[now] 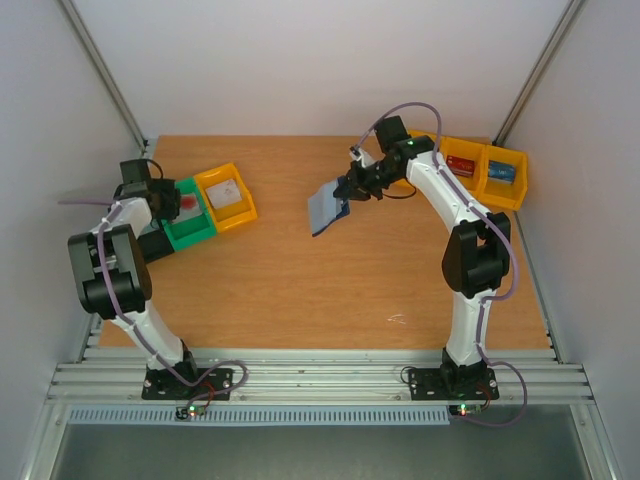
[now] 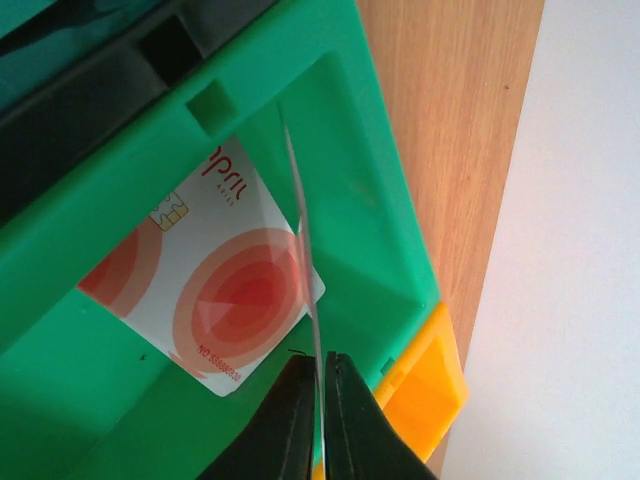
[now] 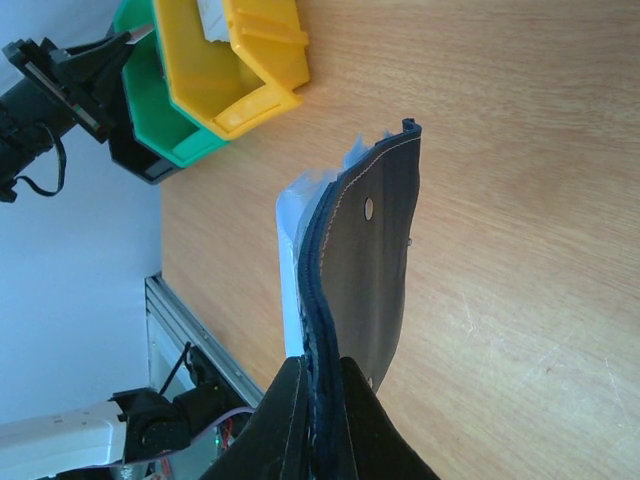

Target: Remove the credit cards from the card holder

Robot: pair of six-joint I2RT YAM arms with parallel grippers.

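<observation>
White walls close in a wooden surface [image 1: 300, 290] with two arms bolted at its near edge.

Three bins stand in a row at the left:
- one black bin [image 1: 150, 245]
- one green bin [image 2: 370, 200]
- one yellow bin [image 1: 215, 175]

At least two more yellow bins [image 1: 462, 150] sit at the far right. One holds a small red item [image 1: 460, 165], the other a blue one [image 1: 502, 170].

Three credit cards can be counted:
- One white card [image 2: 220, 290] lies flat in the green bin. It has red concentric circles, a gold chip and red print.
- A second card [image 2: 303, 250] shows only as a thin pale edge. The left gripper [image 2: 320, 365] is clenched on its lower end and holds it upright over the same bin.
- A third, pale card [image 1: 230, 195] rests in the left yellow bin.

The single card holder [image 3: 375, 250] is well apart from these, right of centre over the surface. The right gripper [image 3: 322, 368] is clamped on its folded edge. Its outer face is dark navy with pale stitching along the rim and two small round studs. The paler blue lining [image 3: 290, 270] flares out on the other side. In the top view it hangs open as a grey-blue flap. Whether any cards sit in its pockets cannot be told.
</observation>
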